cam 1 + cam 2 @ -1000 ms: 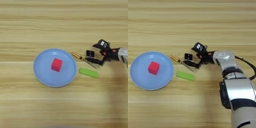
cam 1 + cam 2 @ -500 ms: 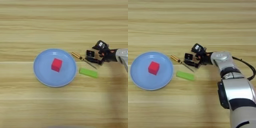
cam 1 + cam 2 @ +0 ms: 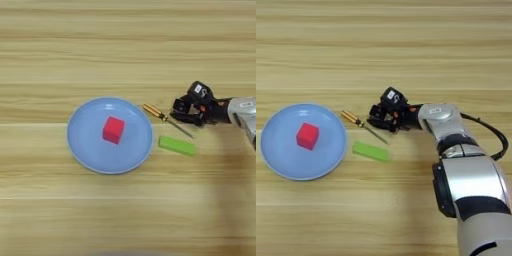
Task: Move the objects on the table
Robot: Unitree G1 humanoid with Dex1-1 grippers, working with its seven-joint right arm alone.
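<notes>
Since last look, my gripper (image 3: pixel 381 116) began closing on square block. Risk: knocking screwdriver (image 3: pixel 165 119) just beside.

Evenly and softly lit from above, no harsh glare. Faint soft shadow under the plate (image 3: pixel 80 150) at lower frame and below the arm at right. Slightly soft focus throughout, edges undistorted.

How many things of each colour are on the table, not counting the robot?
Red: 1, the red cube
Light blue: 1, the plate
Yellow: 1, the screwdriver
Green: 1, the green bar
Black and white: 1, the square block at the gripper
Total: 5
</notes>
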